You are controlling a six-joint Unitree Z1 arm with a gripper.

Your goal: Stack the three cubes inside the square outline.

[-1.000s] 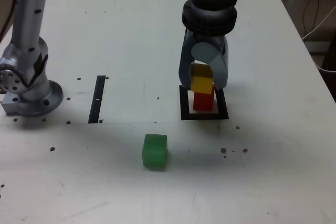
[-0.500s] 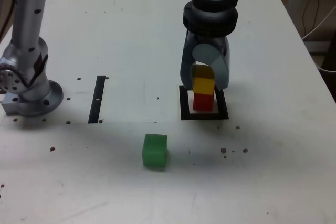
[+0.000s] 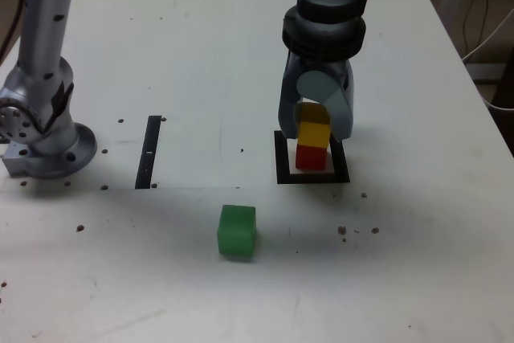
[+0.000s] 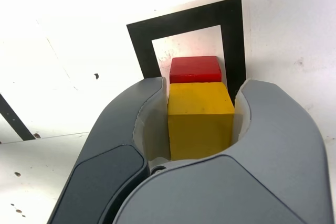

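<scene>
Exterior view's got the gripper [image 3: 315, 122] pinching the yellow cube [image 3: 314, 128], red cube [image 3: 311, 157] below it, maybe touching, hard to tell.

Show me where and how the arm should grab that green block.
Probably by two opposite upright sides of the green cube, coming from above: it sits flat, small and straight-sided, nothing touching it. The gripper must first free the yellow cube.

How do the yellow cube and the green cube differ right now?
The yellow cube is between the hand's jaws, while the green one sits untouched on the table. Yellow is at the black outline; green is outside it. Both are plain, solid-coloured blocks.
</scene>
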